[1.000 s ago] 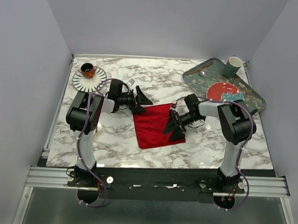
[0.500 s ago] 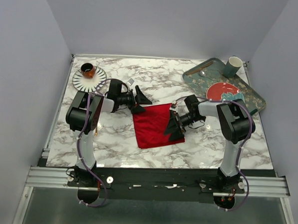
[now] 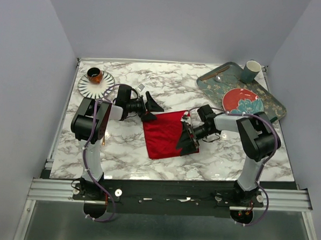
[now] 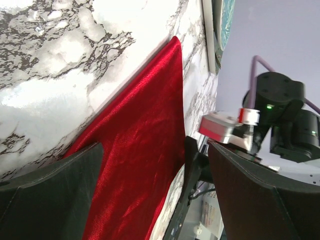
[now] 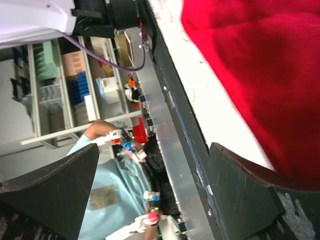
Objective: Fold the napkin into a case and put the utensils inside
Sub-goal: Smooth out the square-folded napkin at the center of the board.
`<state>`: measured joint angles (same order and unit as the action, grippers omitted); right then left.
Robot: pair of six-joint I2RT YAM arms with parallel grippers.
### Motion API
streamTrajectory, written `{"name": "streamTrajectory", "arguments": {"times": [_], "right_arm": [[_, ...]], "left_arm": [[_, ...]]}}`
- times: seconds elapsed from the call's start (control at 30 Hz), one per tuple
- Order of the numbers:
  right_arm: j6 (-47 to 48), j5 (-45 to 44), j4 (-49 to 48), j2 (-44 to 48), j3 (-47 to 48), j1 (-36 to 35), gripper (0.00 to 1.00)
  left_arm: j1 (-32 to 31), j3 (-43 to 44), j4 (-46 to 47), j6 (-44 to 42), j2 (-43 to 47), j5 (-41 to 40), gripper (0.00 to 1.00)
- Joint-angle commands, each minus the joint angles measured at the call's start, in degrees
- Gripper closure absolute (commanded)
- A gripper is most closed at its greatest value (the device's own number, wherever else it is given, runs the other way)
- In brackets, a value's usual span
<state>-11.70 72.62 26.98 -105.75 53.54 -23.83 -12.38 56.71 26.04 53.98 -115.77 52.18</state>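
Observation:
The red napkin (image 3: 162,135) lies spread flat as a rough square on the marble table, between the two arms; no case shape shows. My left gripper (image 3: 152,111) is open at the napkin's far left corner, low over the table. From the left wrist the napkin (image 4: 140,150) runs between the dark fingers (image 4: 50,200). My right gripper (image 3: 185,142) is open over the napkin's right edge, nothing between its jaws. The right wrist view has the napkin (image 5: 260,65) at upper right, one finger (image 5: 250,190) partly over it. A utensil lies on the green tray.
A striped plate (image 3: 87,87) with a brown cup (image 3: 94,74) sits at the far left. At the far right a green tray (image 3: 271,107) carries a red patterned plate (image 3: 241,99), a green cup (image 3: 251,71) and a brown-handled utensil (image 3: 212,75). A black rail (image 5: 172,115) borders the near edge.
My right gripper has risen a little over the napkin's right edge. The left gripper and the napkin have stayed put.

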Motion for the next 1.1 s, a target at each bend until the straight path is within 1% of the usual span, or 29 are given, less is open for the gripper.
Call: {"name": "streamTrajectory", "arguments": {"times": [0.0,0.1,0.27,0.37,0.43,0.47,0.53,0.6,0.7,0.8,0.83,0.9,0.93,1.07], "right_arm": [[-0.2,2.2,-2.5,-6.7,-0.4,-0.2,0.00],[0.7,1.7,-2.5,-8.5,-0.7,-0.2,0.00],[0.6,2.0,-2.4,-8.9,-1.1,-0.1,0.00],[1.1,2.3,-1.1,-5.9,-0.4,-0.1,0.00],[1.9,3.0,1.3,-1.5,1.2,-0.1,0.00],[2.2,3.2,2.0,0.3,1.7,-0.1,0.00],[3.0,2.9,3.8,3.8,3.5,-0.1,0.00],[3.6,2.2,4.7,4.7,5.1,0.1,0.00],[3.7,0.0,5.1,2.5,9.4,1.3,0.00],[1.7,-3.3,4.7,-1.2,16.1,3.2,0.00],[0.4,-6.1,3.6,-1.9,18.0,3.5,0.00],[-2.0,-9.1,0.8,-3.8,22.1,4.8,0.00],[-5.1,-11.3,-0.8,-4.7,23.1,5.2,0.00],[-12.6,-12.0,-8.1,-9.1,27.1,6.3,0.00]], "left_arm": [[0.0,-0.3,0.9,-1.2,1.2,0.2,0.01],[0.0,-0.7,0.7,-1.6,1.2,0.4,0.01],[0.0,-1.0,0.9,-1.9,1.0,0.6,0.01],[-0.1,-0.7,2.3,-1.8,2.9,2.3,0.01],[-0.4,-0.5,2.4,-3.1,5.4,4.0,0.01],[-0.6,0.1,1.3,-4.0,8.1,4.5,0.01],[-0.9,0.9,-0.9,-5.6,10.1,5.2,0.01],[-0.9,2.0,-3.6,-7.8,11.7,5.6,0.01],[-0.8,2.7,-5.1,-8.4,11.1,5.0,0.01],[-0.9,2.9,-3.1,-6.8,9.4,4.5,0.01],[-1.0,3.0,-2.6,-6.4,9.0,4.2,0.01],[-1.1,3.4,-1.3,-5.8,7.6,3.7,0.01],[-1.2,3.5,-0.8,-4.9,7.0,3.5,0.01],[-1.8,4.1,2.7,-2.0,4.9,2.9,0.01]]}}
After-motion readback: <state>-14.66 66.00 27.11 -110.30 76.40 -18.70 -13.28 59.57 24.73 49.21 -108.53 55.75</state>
